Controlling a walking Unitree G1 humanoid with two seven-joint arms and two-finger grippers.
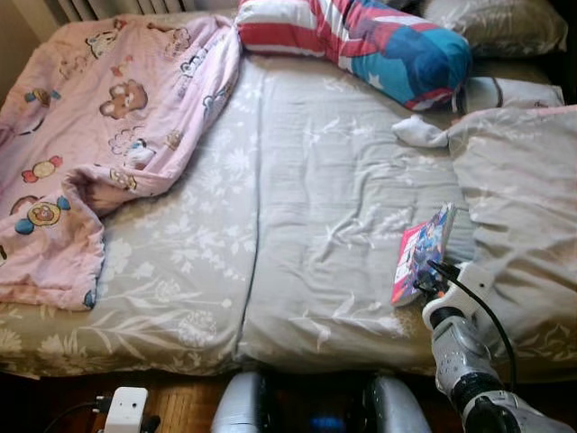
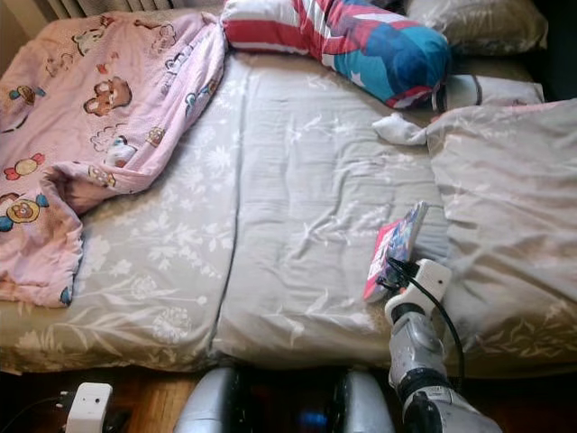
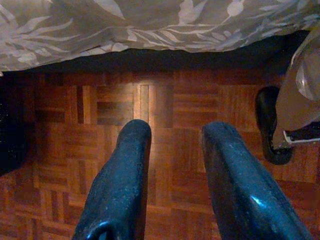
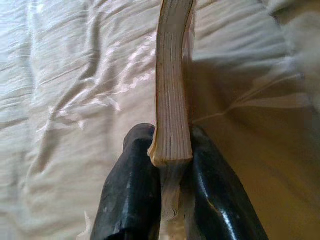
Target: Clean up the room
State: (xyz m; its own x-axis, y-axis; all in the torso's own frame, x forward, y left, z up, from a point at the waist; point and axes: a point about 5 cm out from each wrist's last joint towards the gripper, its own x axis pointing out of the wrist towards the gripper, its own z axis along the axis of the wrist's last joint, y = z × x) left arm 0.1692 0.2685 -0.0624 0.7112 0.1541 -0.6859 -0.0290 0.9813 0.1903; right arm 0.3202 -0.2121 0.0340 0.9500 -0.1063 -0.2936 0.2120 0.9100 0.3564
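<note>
Your right tool (image 4: 171,165) is clenched on a paperback book (image 1: 420,253): in the right wrist view the two black fingers (image 4: 131,200) press on both covers, and you look straight at the yellowish page edge standing up between them. From the head camera you see the book with its pink and blue cover held on its edge, just above the grey floral sheet of the bed (image 1: 297,225), near the bed's front edge and toward its right side. It is just beside the folded grey duvet (image 1: 523,207) that covers the right part of the bed.

Your left tool (image 3: 172,175) hangs low beside the bed, over the wooden parquet floor (image 3: 150,105); its fingers are apart and hold nothing.

A pink blanket with bear pictures (image 1: 99,126) lies crumpled over the left part of the bed, reaching the back left corner. At the back edge a long red, white and blue pillow (image 1: 379,41) lies across, with a grey pillow (image 1: 496,23) in the back right corner. A white sock (image 1: 416,132) lies between the long pillow and the duvet. Below the front left of the bed there is the white housing of your left tool.
</note>
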